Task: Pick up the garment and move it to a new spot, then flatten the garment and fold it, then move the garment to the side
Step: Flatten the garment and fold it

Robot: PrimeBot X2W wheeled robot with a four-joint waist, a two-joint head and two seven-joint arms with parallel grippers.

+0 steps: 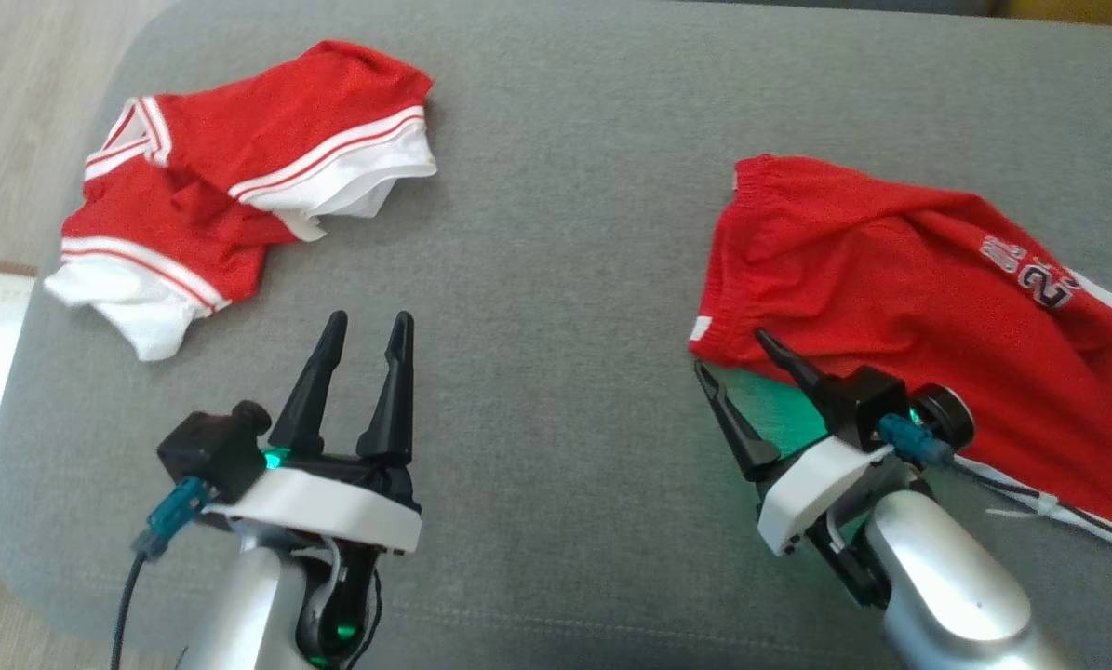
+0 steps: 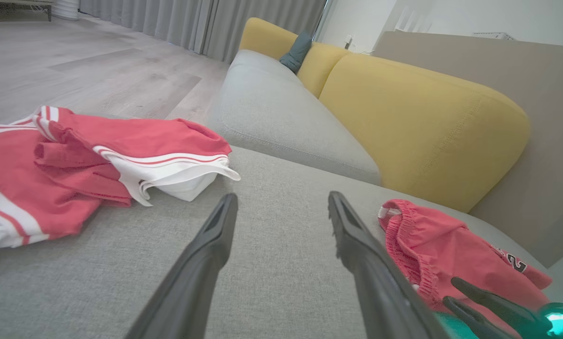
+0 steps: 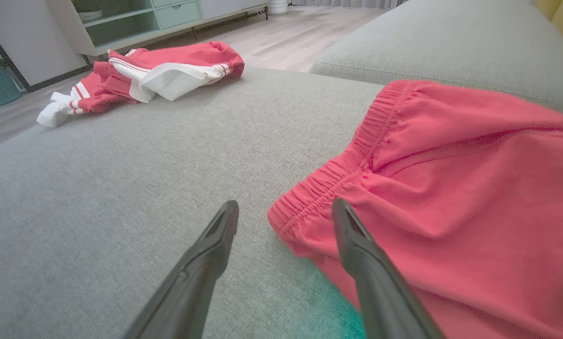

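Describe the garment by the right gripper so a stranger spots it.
On the grey cushion lie two red garments. The garment is the right one, at the right gripper. Its gathered waistband and printed number distinguish it from the white-trimmed heap.

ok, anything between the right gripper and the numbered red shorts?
Nothing visible. The right gripper is open at the waistband edge of the shorts; the other red garment lies well apart, to the left.

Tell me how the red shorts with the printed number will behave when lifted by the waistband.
Likely floppy: the shorts lie rumpled in soft folds on the cushion, so they should drape and hang. Probably light, being thin cloth. The gathered elastic waistband may stretch under pull.
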